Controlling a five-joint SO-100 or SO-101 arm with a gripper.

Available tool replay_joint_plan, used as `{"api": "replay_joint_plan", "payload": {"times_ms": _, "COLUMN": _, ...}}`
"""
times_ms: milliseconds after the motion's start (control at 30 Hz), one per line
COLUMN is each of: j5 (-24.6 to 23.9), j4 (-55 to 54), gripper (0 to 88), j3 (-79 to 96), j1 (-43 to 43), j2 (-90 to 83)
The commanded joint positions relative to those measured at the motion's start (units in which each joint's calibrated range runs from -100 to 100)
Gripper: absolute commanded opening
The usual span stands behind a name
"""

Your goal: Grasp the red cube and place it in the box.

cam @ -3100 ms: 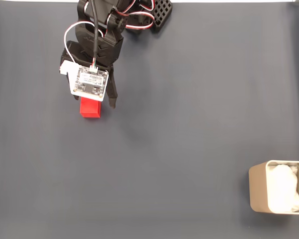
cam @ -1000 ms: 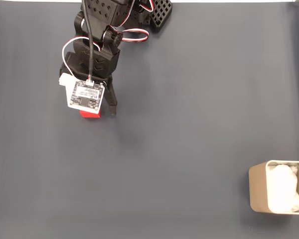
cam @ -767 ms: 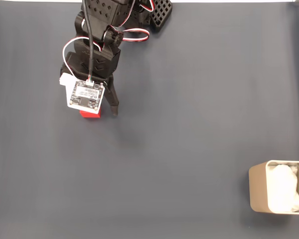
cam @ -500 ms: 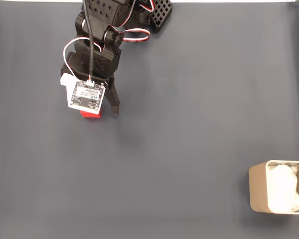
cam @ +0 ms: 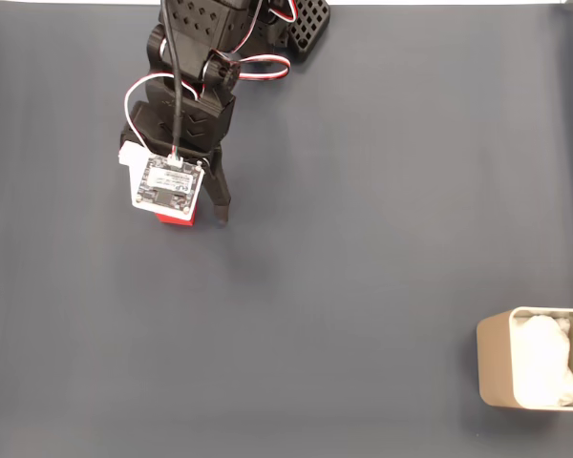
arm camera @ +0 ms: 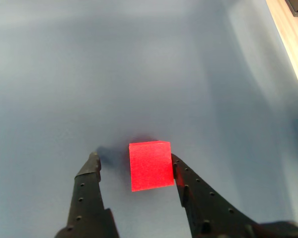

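Fingers (arm camera: 134,166) spread apart around the red cube (arm camera: 150,165), right one touching its side, left one apart, cube resting on the worktop (arm camera: 139,74), nothing gripped

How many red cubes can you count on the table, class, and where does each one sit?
1. The red cube lies on the dark mat between the open fingers of the gripper, touching the right finger in the wrist view. The box lining could hide others.
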Motion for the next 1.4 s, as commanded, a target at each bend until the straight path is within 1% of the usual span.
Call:
{"api": "replay_joint_plan", "payload": {"times_ms": 0, "j5": -0.15, "j4": 0.28, "gripper": 17.9, "j3": -2.78, "j1": -0.62, "j2": -0.77}}
{"api": "replay_joint_plan", "payload": {"times_ms": 133, "j5": -0.15, "j4": 0.28, "gripper": 9.1, "j3": -3.24, "j1": -0.69, "j2": -0.42}}
{"api": "replay_joint_plan", "payload": {"times_ms": 333, "j5": -0.63, "j4": 0.36, "gripper": 1.7, "j3": -3.51, "j1": -1.04, "j2": -0.34}}
{"api": "replay_joint_plan", "payload": {"times_ms": 500, "j5": -0.93, "j4": 1.34, "gripper": 0.0, "j3": -4.06, "j1": -1.4, "j2": -0.68}}
{"api": "replay_joint_plan", "payload": {"times_ms": 667, "j5": -1.32, "j4": 6.1, "gripper": 0.0, "j3": -6.16, "j1": -2.11, "j2": -2.59}}
{"api": "replay_joint_plan", "payload": {"times_ms": 967, "j5": -3.71, "j4": 20.28, "gripper": 0.0, "j3": -14.19, "j1": -5.24, "j2": -8.48}}
{"api": "replay_joint_plan", "payload": {"times_ms": 1233, "j5": -6.64, "j4": 32.16, "gripper": 0.0, "j3": -27.42, "j1": -12.12, "j2": -10.82}}
{"api": "replay_joint_plan", "payload": {"times_ms": 1367, "j5": -7.86, "j4": 35.52, "gripper": 0.0, "j3": -33.62, "j1": -17.1, "j2": -10.82}}
